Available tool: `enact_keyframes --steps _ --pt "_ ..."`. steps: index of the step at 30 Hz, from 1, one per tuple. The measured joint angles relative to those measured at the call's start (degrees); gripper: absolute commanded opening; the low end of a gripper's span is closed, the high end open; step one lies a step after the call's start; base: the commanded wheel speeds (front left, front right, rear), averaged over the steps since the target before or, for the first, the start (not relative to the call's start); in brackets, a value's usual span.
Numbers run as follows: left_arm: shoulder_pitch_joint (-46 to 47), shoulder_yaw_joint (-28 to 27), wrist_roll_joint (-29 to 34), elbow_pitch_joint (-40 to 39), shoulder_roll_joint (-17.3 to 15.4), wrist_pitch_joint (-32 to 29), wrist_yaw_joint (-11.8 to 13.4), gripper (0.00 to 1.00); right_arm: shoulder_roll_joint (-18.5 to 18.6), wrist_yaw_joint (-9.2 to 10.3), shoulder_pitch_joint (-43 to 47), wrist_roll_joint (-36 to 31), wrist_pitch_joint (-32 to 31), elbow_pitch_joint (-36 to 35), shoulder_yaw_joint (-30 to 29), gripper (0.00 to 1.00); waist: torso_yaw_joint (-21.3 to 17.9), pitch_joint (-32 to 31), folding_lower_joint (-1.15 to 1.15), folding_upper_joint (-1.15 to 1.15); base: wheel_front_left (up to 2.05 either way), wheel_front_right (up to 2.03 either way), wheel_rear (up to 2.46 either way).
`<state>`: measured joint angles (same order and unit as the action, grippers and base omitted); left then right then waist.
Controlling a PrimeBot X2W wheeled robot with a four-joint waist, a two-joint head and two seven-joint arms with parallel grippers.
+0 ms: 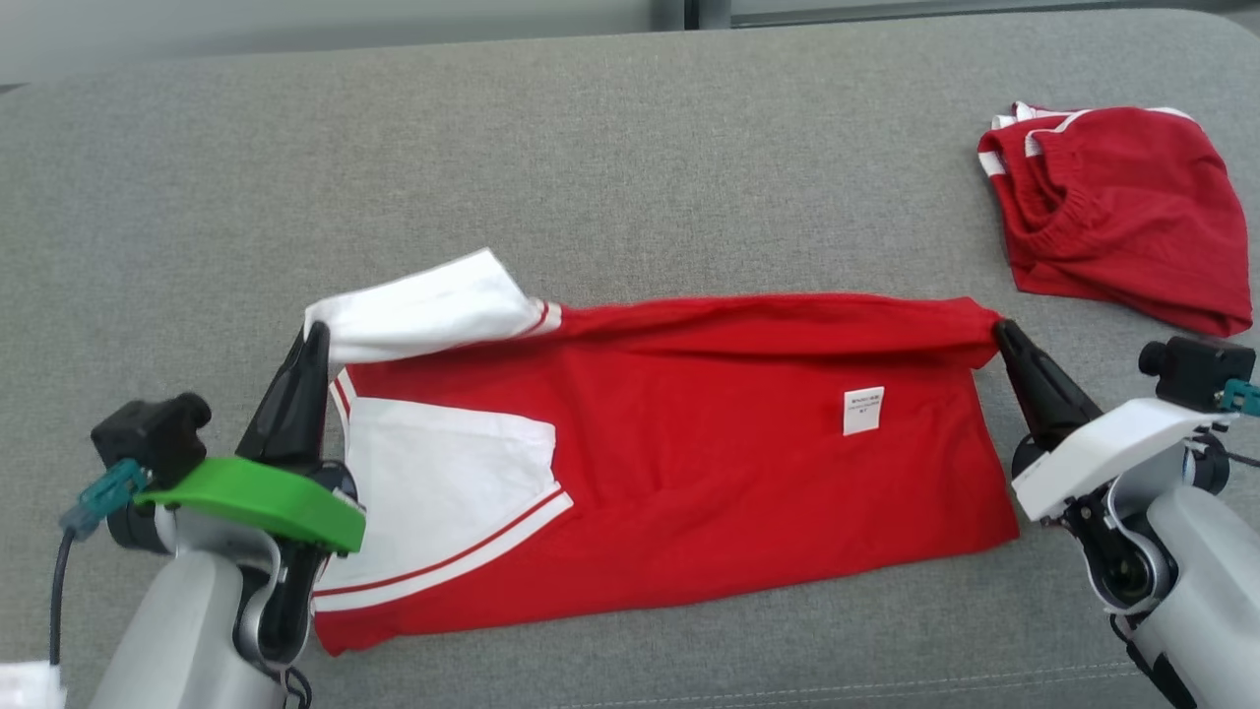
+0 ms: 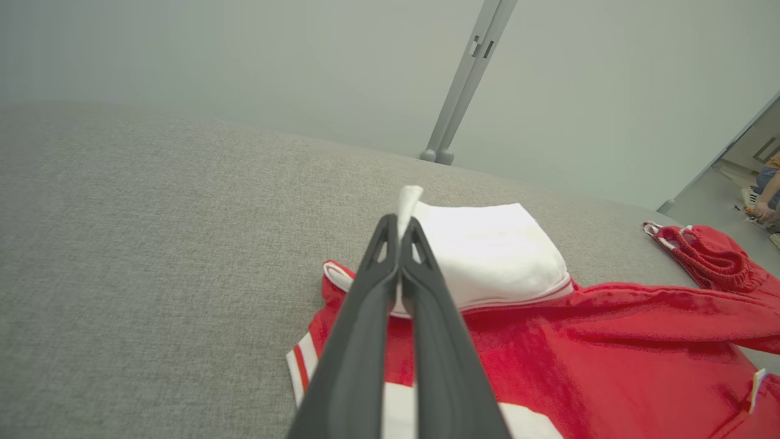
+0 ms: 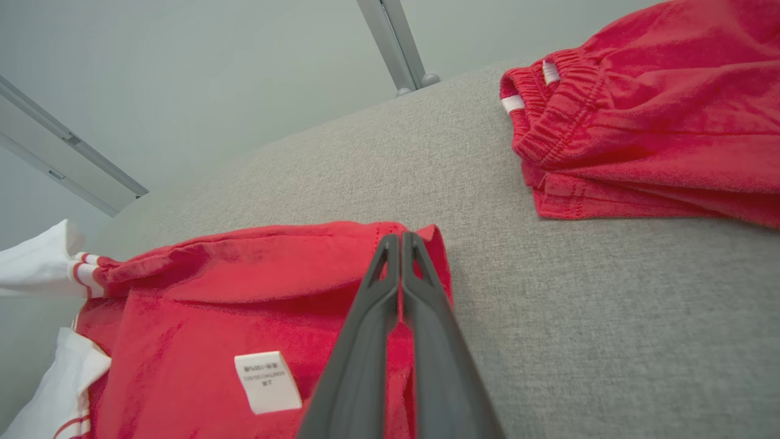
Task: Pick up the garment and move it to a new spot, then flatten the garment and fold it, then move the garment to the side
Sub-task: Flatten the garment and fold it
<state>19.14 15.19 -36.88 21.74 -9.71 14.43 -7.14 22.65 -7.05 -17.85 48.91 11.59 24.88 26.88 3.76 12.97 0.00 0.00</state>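
Observation:
The garment [image 1: 689, 443] is a red shirt with white sleeves and red-white trim, lying stretched across the grey cushion with a white label facing up. Its far edge is folded over toward me. My left gripper [image 1: 315, 335] is shut on the white sleeve corner [image 2: 409, 201] at the garment's left end. At the right end my right gripper [image 1: 1002, 333] is shut on the red hem corner [image 3: 429, 241]. In both wrist views the dark fingers [image 2: 390, 292] [image 3: 390, 292] press together with cloth pinched between the tips.
A second red garment [image 1: 1122, 212] with an elastic waistband and white trim lies bunched at the back right of the grey cushion [image 1: 591, 148]. A grey metal post [image 2: 469, 67] rises behind the cushion's far edge.

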Motion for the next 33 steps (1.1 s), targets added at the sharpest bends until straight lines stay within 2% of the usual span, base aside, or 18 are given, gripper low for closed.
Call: enact_keyframes --steps 6,9,15,20,33 --pt "-8.65 -2.98 -1.04 -6.15 0.26 0.0 0.18 0.0 0.62 0.0 4.32 0.66 0.64 -2.04 0.54 0.0 0.88 -2.81 0.0 0.0 0.0 0.0 0.0" --pt "-13.27 -3.13 -1.35 -7.87 1.38 -0.01 0.96 0.0 1.03 0.0 5.72 0.65 0.99 -2.55 1.01 0.0 1.34 -3.72 0.0 0.0 0.0 0.0 0.0" --pt "-19.87 -4.92 -1.45 -11.7 1.54 0.0 2.2 0.0 1.55 -0.01 7.62 0.45 1.08 -3.11 1.77 0.0 1.31 -4.46 0.0 0.0 0.0 0.0 0.0" --pt "-23.87 -2.77 -1.87 -12.44 2.1 -0.01 2.11 0.0 2.64 -0.01 9.18 -0.83 1.1 -2.71 3.48 0.0 1.13 -4.44 0.0 0.0 0.0 0.0 0.0" --pt "-27.88 -2.94 -1.71 -11.03 1.26 -0.3 3.11 0.0 2.65 -0.01 9.74 -3.79 1.52 0.88 6.68 0.0 -0.22 -5.24 0.0 0.0 0.0 0.0 0.0"
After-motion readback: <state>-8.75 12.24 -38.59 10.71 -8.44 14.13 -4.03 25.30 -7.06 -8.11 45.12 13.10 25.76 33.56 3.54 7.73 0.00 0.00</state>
